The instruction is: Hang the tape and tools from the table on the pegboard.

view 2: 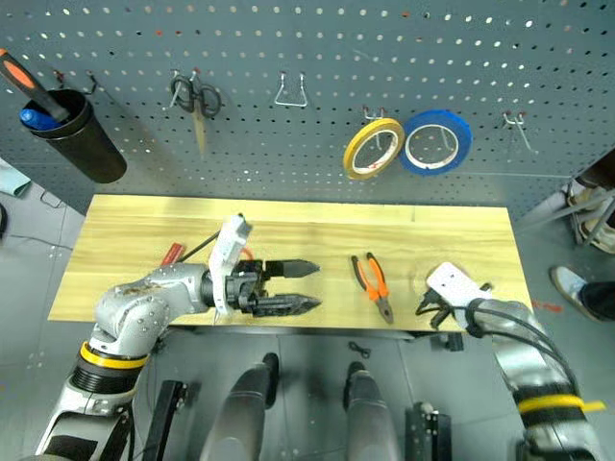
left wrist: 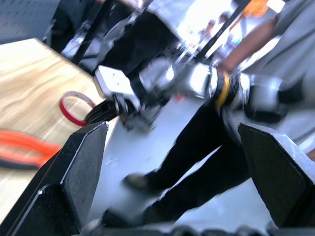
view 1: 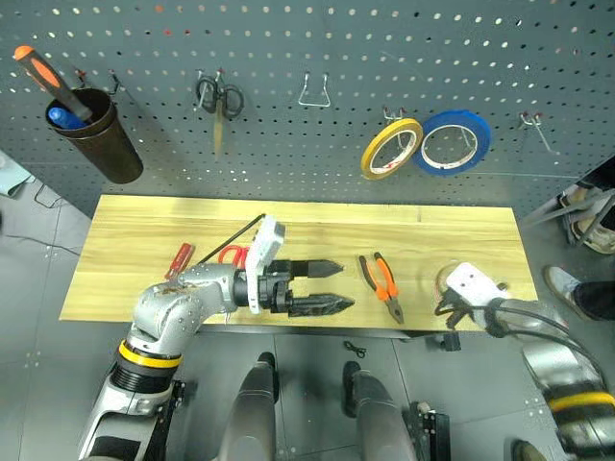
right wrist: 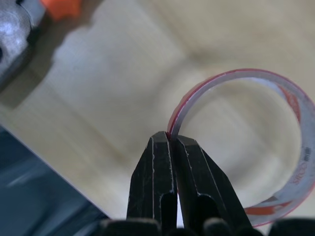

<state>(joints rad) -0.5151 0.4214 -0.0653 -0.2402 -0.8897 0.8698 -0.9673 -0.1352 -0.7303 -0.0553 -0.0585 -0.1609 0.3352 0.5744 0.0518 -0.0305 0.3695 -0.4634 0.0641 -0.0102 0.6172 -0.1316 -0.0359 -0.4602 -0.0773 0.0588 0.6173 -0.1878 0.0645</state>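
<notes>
Dark grey pegboard (view 1: pixel 288 115) fills the wall behind the table (view 1: pixel 144 240), a light plank workbench running across in front of me. Far left on the board: a dark cup (view 1: pixel 96 139) holding an orange-and-black screwdriver (view 1: pixel 48 77); next, small black-handled scissors (view 1: pixel 219 98) on a hook, then a bare wire hook (view 1: pixel 314 93), then a yellow roll (view 1: pixel 391 148) and a blue roll (view 1: pixel 454 142) side by side. On the table at left lies the red-handled screwdriver (view 1: pixel 180 259), and the red-handled scissors (view 1: pixel 231 254) are partly hidden behind my left arm. My left gripper (view 1: pixel 327 286) hangs over the front edge, pointing right, fingers spread wide and holding nothing. Just to its right, apart from it, the pliers (view 1: pixel 381 284) lie flat on the planks. Near the table's right end, my right gripper (right wrist: pixel 171 140) has its fingers pressed together on the rim of the tape (right wrist: pixel 256 147), the thin red ring. Red print runs along the ring's band, unreadable.
</notes>
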